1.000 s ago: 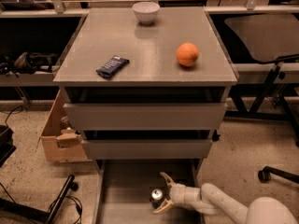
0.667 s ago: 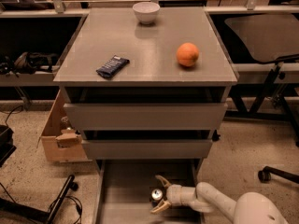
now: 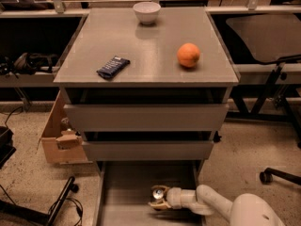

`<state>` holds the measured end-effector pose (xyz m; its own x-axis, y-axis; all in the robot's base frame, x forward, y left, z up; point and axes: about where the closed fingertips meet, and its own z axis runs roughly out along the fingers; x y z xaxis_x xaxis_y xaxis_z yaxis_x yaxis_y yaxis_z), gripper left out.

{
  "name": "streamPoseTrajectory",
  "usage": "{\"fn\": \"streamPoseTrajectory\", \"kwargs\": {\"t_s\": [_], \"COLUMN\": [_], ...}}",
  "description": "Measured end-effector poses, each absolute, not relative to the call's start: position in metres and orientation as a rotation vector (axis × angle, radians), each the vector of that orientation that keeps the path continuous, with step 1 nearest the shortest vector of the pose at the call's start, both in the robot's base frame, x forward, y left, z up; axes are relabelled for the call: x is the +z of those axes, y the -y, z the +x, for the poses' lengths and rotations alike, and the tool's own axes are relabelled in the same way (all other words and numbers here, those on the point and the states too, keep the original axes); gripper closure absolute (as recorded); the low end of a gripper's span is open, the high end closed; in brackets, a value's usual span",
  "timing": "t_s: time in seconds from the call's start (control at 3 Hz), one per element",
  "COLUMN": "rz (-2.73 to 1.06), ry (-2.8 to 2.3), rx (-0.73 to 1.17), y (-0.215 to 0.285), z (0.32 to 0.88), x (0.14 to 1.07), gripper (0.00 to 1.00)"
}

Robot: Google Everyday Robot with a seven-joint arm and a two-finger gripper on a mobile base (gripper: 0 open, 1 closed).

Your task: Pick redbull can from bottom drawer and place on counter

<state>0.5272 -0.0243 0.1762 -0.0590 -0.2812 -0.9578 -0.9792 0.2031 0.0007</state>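
Note:
The redbull can (image 3: 158,192) stands upright on the grey floor of the open bottom drawer (image 3: 127,192), its shiny silver top showing. My gripper (image 3: 157,197) reaches in from the right on a white arm, and its fingers are closing around the can at drawer-floor level. The counter (image 3: 146,51) is the grey top of the cabinet above, well over the gripper.
On the counter lie a white bowl (image 3: 146,12) at the back, an orange (image 3: 188,55) on the right and a dark blue snack packet (image 3: 113,67) on the left. Two shut grey drawer fronts overhang the open drawer. A cardboard box (image 3: 59,138) stands left of the cabinet.
The gripper has slid left along the drawer floor until its fingers flank the can, and the fingers have narrowed from wide open to partly open around it.

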Motion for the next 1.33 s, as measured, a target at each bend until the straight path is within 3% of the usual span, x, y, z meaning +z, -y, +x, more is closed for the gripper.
{"fn": "streamPoseTrajectory", "kwargs": {"t_s": [0.67, 1.33], "rz": [-1.076, -1.099], "ry": [-1.441, -1.339], "rx": [1.077, 1.286], "y": [0.037, 0.057], "z": [0.504, 0.446], "x": [0.315, 0.51], "gripper": [1.0, 1.0]}}
